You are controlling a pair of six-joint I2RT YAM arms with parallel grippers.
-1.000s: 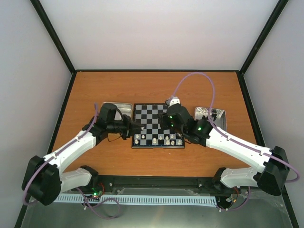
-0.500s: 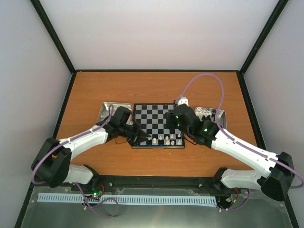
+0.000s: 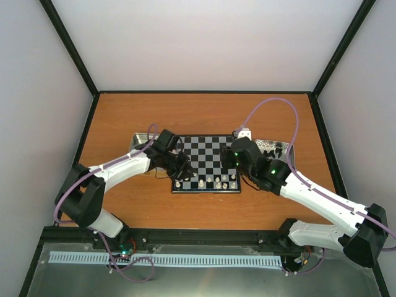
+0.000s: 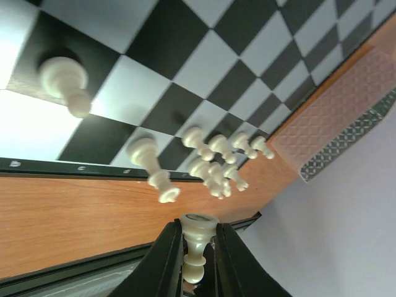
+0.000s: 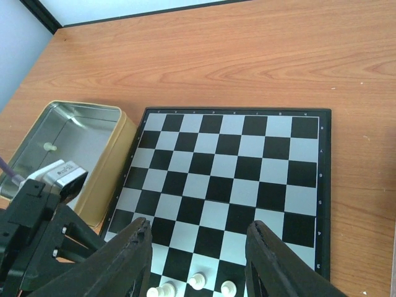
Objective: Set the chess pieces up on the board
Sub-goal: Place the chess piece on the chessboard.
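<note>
- Left hand [image 4: 198,234] was closed on one cream-white chess figure [image 4: 197,247]. It was pinched at the stem with the base poking out past the fingertips. My read: gripped that way so the base could go flat onto a square.
- That hand hung low over the near-left part of the flat square chessboard with black and pale grey chequers [image 3: 207,148]. The board lay mid-way across the orange-brown wooden desk [image 3: 198,111], square to its near edge.
- Several small cream-white pieces [image 3: 208,181] stood upright in the board rows closest to the desk's near edge, with gaps between them. The held figure probably belonged in one of those gaps.
- Right hand [image 5: 199,226] was wide open and held nothing. It hovered above the board's right side, looking across it towards the desk's left edge. Likely held clear so the left arm had room.
- A rectangular metal tin [image 3: 141,141] sat just beside the board's left rim. The right wrist view showed one tiny cream piece [image 5: 49,146] lying in it, so it was probably the supply bin, nearly drained.
- A second metal tin [image 3: 276,148] sat just beside the board's right rim. Its contents were black chess figures.
- The board rows towards the desk's far edge were bare and no black figures were placed. I'd say well under half done.
- Risk: neighbouring pieces stood close together, so a tilted descent could knock one over.
</note>
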